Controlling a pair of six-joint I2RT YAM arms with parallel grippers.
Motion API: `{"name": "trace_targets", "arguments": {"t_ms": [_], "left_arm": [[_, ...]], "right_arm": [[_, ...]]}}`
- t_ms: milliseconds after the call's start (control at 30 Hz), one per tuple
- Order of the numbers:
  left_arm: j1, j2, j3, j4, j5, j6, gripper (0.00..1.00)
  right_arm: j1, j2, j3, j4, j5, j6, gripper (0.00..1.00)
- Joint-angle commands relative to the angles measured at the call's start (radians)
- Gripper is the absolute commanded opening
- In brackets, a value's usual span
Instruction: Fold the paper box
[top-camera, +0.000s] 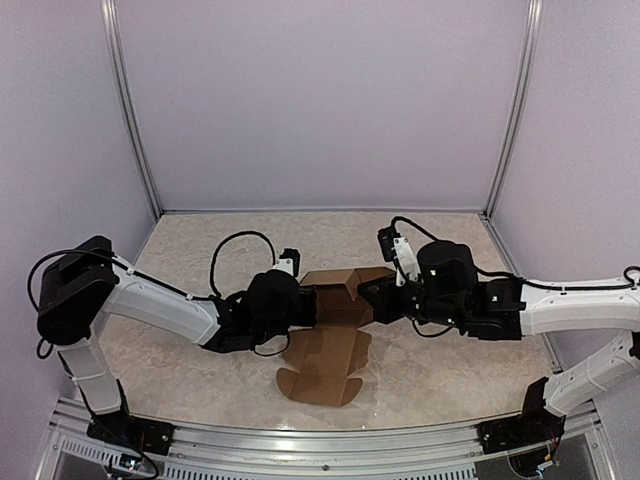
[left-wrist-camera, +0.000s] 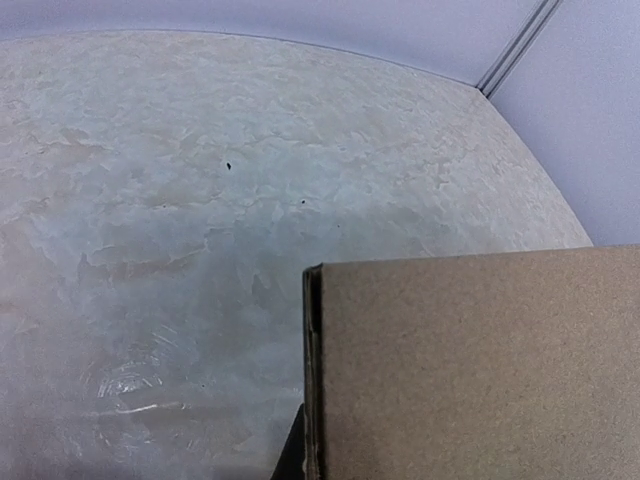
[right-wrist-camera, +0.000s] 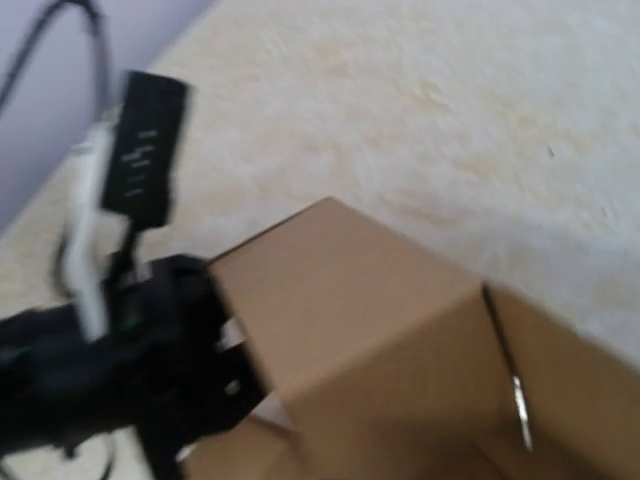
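The paper box is brown cardboard, half raised in the middle of the table. Its upper panels stand folded between my two grippers, and its remaining flaps lie flat toward the near edge. My left gripper is shut on the box's left side. In the left wrist view a cardboard panel fills the lower right, with a dark finger beside its edge. My right gripper meets the box's right side. The blurred right wrist view shows the box up close, hiding my right gripper's fingers, with the left gripper behind it.
Pale purple walls with metal posts close in the marbled tabletop on three sides. An aluminium rail runs along the near edge by the arm bases. A black cable loops over the left arm.
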Motion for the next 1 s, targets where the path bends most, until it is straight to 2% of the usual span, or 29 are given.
{"name": "trace_targets", "arguments": {"t_ms": [0, 333, 533, 967], "left_arm": [[0.048, -0.046, -0.020, 0.000, 0.076, -0.057, 0.00], [0.112, -0.131, -0.043, 0.015, 0.168, -0.156, 0.00], [0.143, -0.192, -0.077, 0.072, 0.250, -0.244, 0.00], [0.152, -0.333, -0.124, 0.119, 0.343, -0.334, 0.00]], "right_arm": [[0.008, -0.075, 0.034, -0.067, -0.050, -0.072, 0.00], [0.015, -0.261, -0.016, -0.114, -0.171, -0.177, 0.00], [0.019, -0.346, -0.102, -0.011, -0.219, -0.206, 0.00], [0.025, -0.300, -0.112, 0.213, -0.194, -0.233, 0.00]]}}
